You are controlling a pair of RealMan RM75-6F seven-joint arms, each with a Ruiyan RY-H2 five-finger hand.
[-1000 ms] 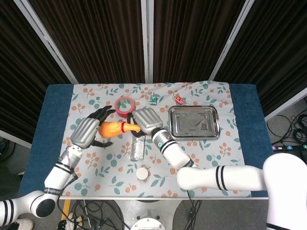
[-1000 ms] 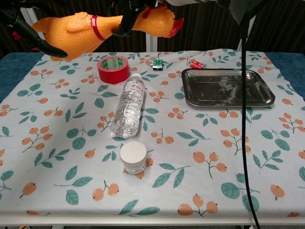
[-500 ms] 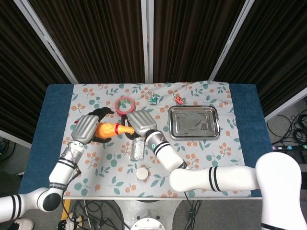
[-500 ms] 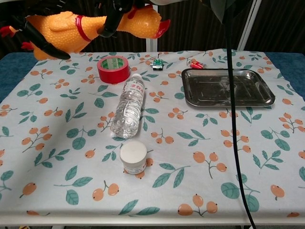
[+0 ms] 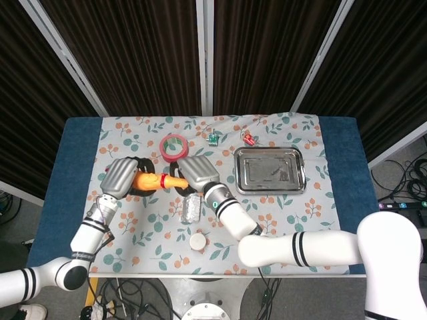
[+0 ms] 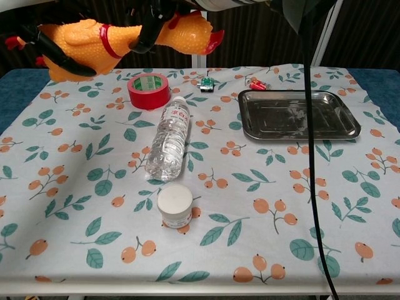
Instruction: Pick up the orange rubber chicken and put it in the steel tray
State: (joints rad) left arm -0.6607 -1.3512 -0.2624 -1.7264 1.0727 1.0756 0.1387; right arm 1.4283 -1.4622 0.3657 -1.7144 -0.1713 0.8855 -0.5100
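The orange rubber chicken, with a red collar, hangs in the air above the table's left side. My left hand grips its body, black fingers wrapped around it. My right hand holds its neck and head end; its dark fingers show at the neck in the chest view. The steel tray lies on the right of the cloth with nothing in it.
A red tape roll, a clear water bottle lying flat and a small white jar sit under and in front of the chicken. Two small clips lie near the back edge. A black cable hangs across the chest view.
Both hands and the chicken shifted slightly left and toward the front over the second, then the chicken tilted, its head end now a little lower in the chest view. Both holds stay on.
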